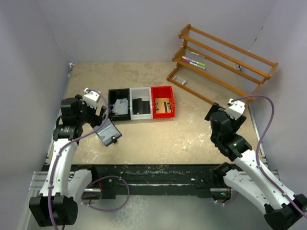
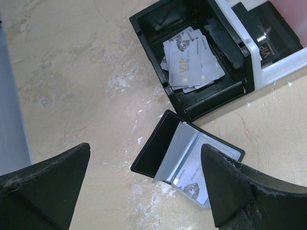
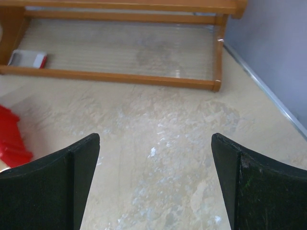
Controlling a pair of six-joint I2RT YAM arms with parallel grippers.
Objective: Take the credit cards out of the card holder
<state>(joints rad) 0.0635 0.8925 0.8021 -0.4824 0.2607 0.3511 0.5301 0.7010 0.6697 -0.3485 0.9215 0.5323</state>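
Note:
The card holder [image 2: 160, 143] [image 1: 109, 132] lies open on the table, its black flap spread and a clear sleeve standing up. One credit card [image 2: 195, 176] shows inside its sleeve, partly hidden behind my left finger. Several more credit cards [image 2: 191, 61] [image 1: 121, 106] lie in a loose pile in the black tray [image 2: 144, 28]. My left gripper [image 2: 145, 147] [image 1: 102, 117] hangs open well above the table near the holder with nothing between its fingers. My right gripper [image 3: 155, 136] [image 1: 211, 114] is open and empty over bare table at the right, far from the holder.
A white tray [image 1: 140, 108] and a red tray [image 1: 163, 101] adjoin the black one; the white one holds a black flat item [image 2: 271, 33]. A wooden rack [image 1: 221, 64] [image 3: 120, 76] with pens stands at the back right. Grey walls close the left and right sides.

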